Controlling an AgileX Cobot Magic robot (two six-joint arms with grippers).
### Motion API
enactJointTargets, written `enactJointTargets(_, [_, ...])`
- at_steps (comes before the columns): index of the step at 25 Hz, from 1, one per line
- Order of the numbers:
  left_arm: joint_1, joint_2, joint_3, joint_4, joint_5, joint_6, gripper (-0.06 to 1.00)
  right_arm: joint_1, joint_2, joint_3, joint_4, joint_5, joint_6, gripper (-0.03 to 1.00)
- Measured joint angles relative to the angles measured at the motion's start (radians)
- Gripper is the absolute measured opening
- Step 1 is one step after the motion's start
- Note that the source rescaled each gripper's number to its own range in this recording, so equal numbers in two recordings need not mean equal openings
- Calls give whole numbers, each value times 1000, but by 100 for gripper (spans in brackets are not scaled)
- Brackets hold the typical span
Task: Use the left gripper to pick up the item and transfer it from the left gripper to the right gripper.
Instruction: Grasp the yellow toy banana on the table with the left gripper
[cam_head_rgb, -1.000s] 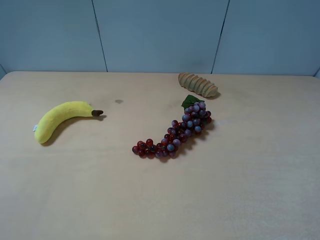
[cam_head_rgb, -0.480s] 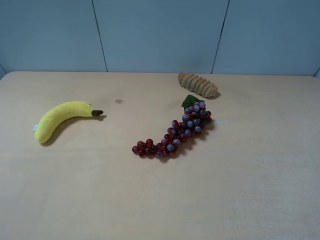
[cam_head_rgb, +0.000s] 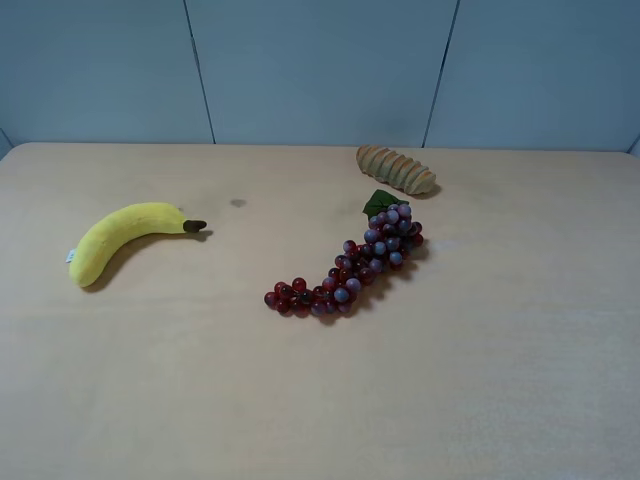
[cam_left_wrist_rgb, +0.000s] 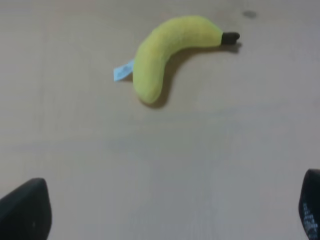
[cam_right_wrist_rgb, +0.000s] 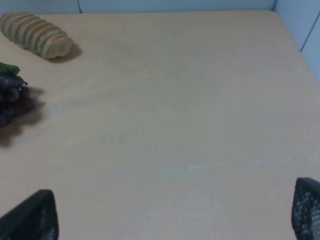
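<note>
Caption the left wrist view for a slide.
Open left gripper, holding nothing, faces the yellow banana lying on the table.

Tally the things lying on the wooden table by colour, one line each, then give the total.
Yellow: 1, the soft curved yellow banana
Red-purple: 1, the bunch of red-purple grapes with a green leaf
Tan: 1, the ribbed tan bread roll
Total: 3
</note>
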Motion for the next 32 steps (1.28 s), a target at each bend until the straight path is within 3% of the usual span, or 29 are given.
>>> enactJointTargets(13, [0, 520, -313, 17, 49, -3, 100, 0, 0, 0, 0, 0, 0, 100])
enactJointTargets(19, [0, 804, -368, 46, 43, -3, 100, 0, 0, 0, 0, 0, 0, 100])
enactJointTargets(32, [0, 1265, -372, 104, -150, 10, 100, 0, 0, 0, 0, 0, 0, 100])
